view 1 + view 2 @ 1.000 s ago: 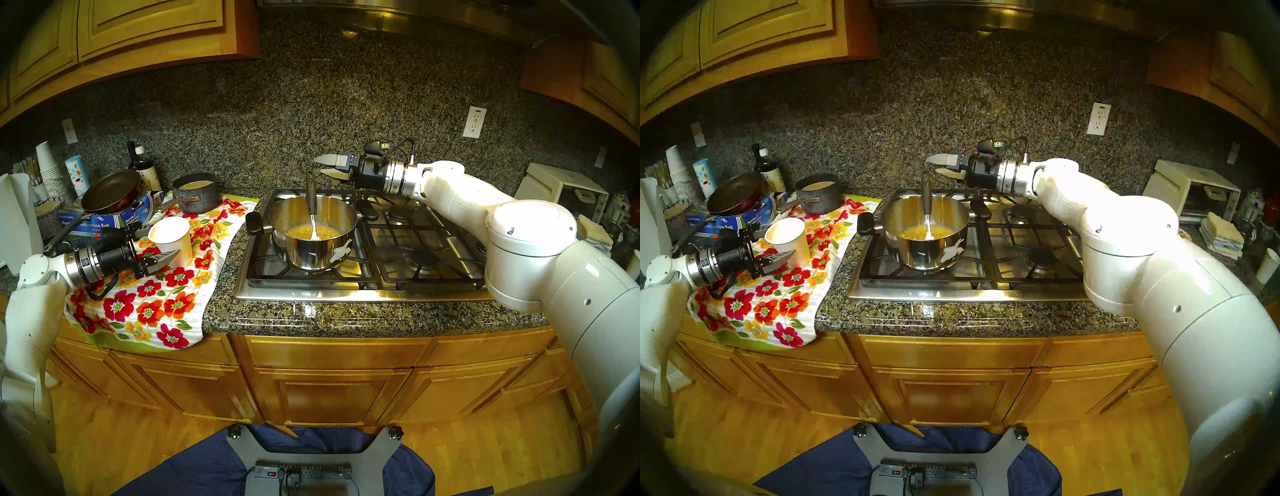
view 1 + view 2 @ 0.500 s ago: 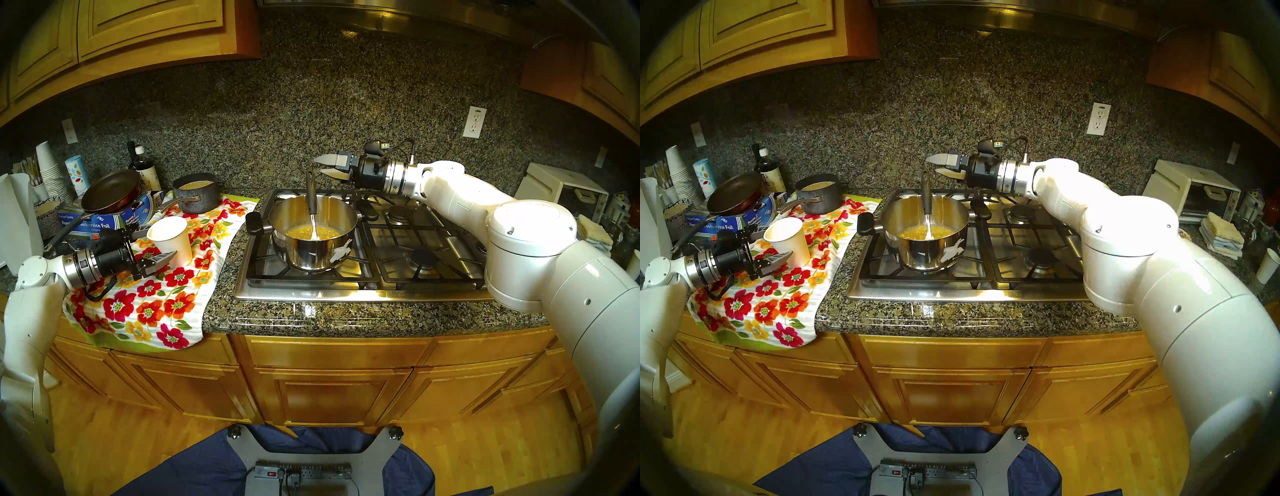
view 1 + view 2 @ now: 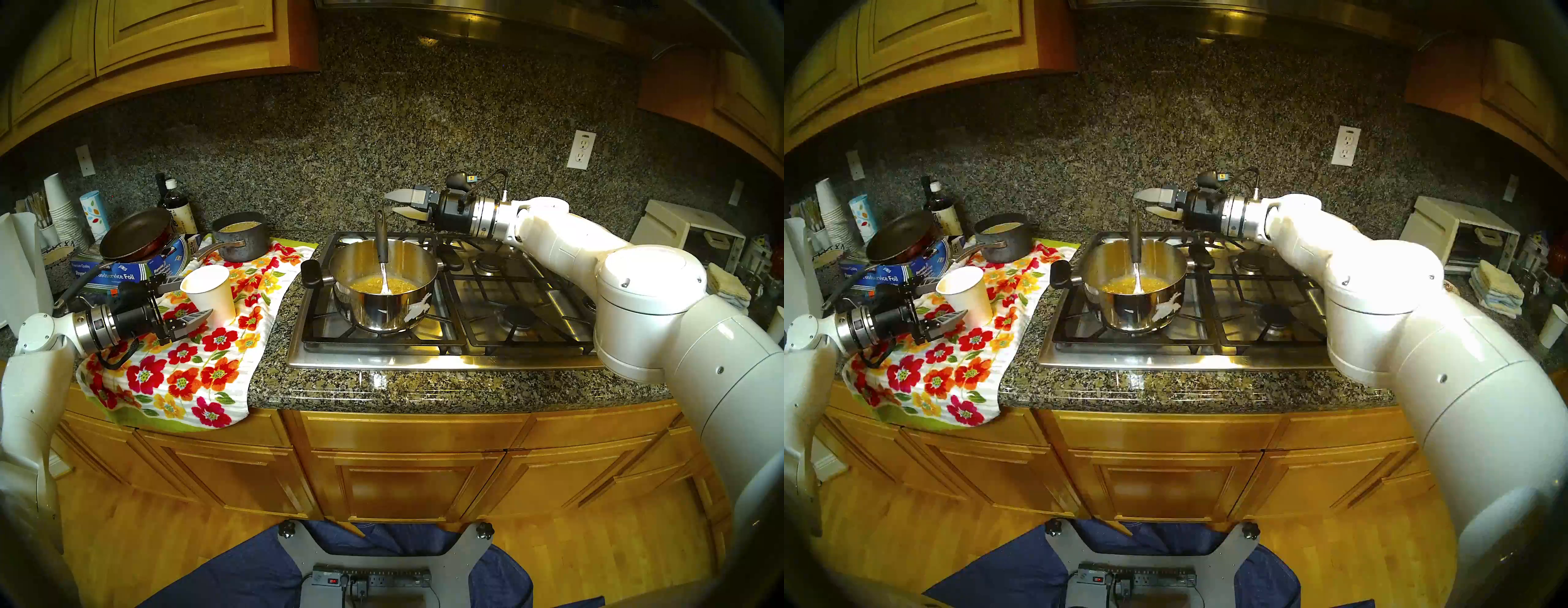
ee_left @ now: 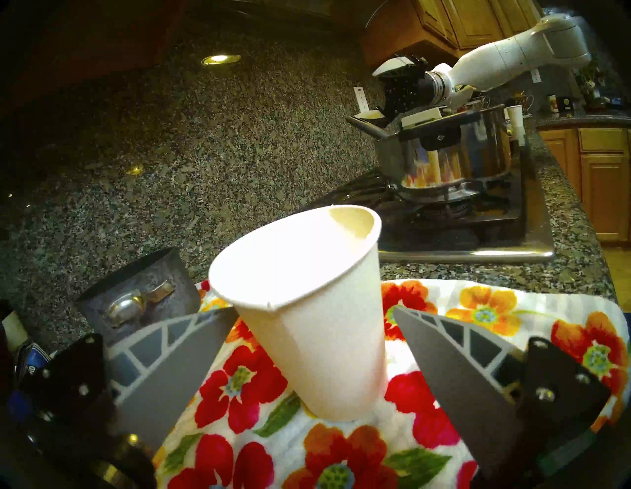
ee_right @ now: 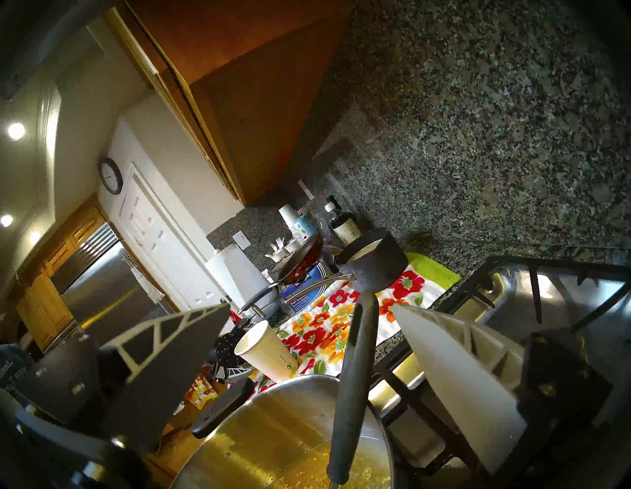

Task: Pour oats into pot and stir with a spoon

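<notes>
We see golden, grainy oats (image 3: 382, 285) in the shiny steel pot (image 3: 384, 312); the black-handled spoon (image 3: 382, 250) stands inside. Both grippers, left (image 3: 189, 299) and right (image 3: 391, 203), gape, empty.

Granite counter (image 3: 424, 388) carries stove (image 3: 488, 339) and floral towel (image 3: 191, 373).
</notes>
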Motion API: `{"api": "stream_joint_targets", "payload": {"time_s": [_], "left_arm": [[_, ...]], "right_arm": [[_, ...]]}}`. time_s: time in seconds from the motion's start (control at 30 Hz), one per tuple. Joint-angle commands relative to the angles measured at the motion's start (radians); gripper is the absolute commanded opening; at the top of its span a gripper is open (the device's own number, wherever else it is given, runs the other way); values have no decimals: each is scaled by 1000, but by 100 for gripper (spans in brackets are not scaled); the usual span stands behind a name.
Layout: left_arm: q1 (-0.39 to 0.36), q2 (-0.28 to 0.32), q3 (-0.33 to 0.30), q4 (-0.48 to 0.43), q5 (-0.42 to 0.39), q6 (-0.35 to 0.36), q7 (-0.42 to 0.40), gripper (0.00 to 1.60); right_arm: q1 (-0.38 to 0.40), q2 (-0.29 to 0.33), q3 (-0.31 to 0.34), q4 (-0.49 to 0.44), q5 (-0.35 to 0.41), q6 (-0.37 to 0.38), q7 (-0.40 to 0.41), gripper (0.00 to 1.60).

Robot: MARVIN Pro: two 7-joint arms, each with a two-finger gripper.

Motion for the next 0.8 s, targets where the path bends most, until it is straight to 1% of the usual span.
{"api": "stream_joint_targets", "payload": {"time_s": [0.0,0.43,0.77], "left_arm": [[-9,37,-32,-16,-9,-9,-1,160],[22,68,-66,-11,-12,-21,-4,160],[59,82,-106,-27,-32,-7,-16,160]], "right_arm": [[41,1,10,-2,8,0,3,160],[41,1,10,-2,8,0,3,160],[41,1,10,-2,8,0,3,160]]}}
